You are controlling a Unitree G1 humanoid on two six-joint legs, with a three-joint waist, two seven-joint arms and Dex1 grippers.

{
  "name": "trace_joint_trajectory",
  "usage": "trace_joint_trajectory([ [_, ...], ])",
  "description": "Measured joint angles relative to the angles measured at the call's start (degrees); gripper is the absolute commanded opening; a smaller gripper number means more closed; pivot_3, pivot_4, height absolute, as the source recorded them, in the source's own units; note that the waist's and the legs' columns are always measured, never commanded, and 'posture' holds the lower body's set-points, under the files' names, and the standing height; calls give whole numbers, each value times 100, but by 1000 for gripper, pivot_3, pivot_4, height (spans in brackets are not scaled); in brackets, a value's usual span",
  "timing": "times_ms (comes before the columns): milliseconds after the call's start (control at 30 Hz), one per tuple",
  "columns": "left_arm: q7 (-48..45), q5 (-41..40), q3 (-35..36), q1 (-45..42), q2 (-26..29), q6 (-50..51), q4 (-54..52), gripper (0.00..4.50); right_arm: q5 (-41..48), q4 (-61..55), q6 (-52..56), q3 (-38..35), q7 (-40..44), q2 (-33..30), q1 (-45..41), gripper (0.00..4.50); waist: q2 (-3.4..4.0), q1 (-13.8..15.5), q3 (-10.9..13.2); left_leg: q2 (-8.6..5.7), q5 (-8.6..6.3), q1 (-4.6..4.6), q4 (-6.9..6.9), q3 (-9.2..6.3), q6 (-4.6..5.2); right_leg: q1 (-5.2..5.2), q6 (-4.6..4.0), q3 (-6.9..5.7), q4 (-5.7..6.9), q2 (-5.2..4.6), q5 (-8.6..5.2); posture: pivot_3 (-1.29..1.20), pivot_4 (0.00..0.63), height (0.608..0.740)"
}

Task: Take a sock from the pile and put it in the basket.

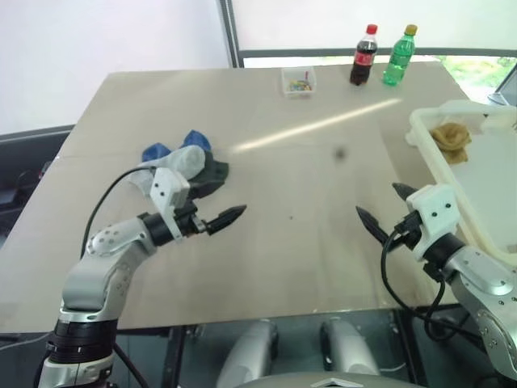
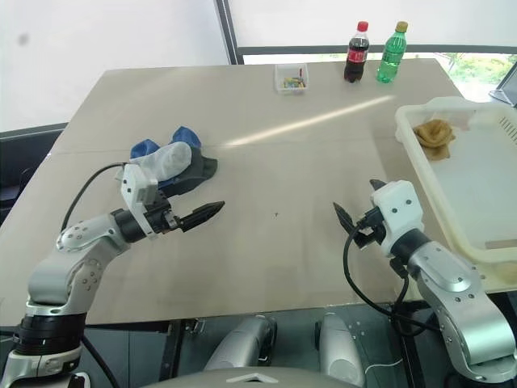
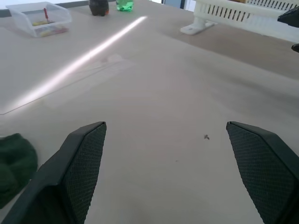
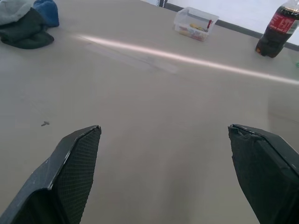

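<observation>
A: Where's the pile (image 2: 168, 164)?
B: Left side of the worktop (image 2: 266, 121), blue, grey and dark socks heaped, just behind the left gripper (image 3: 166, 177).
A: Fingers?
B: Both spread wide, empty. The right gripper (image 4: 163, 175) hangs over bare worktop near the basket (image 2: 408, 133).
A: Basket contents?
B: One mustard sock (image 2: 434, 133) at its far end.

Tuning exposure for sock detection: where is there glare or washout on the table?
Left eye view: a bright diagonal glare streak crosses the table beyond the pile; the window behind the bottles is blown out. Right wrist view: the same streak runs past the clear box. The socks themselves sit glare-free.
</observation>
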Motion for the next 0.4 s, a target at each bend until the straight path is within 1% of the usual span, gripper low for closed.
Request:
trace_joint_trajectory([
  [400,93,59,28,346,19,-155,-199,4333,-30,60,-111,-20,279,-26,55,4489,0,3,0,1,0,0,0,0,0,0,0,0,0,-3,0,0,150,740],
])
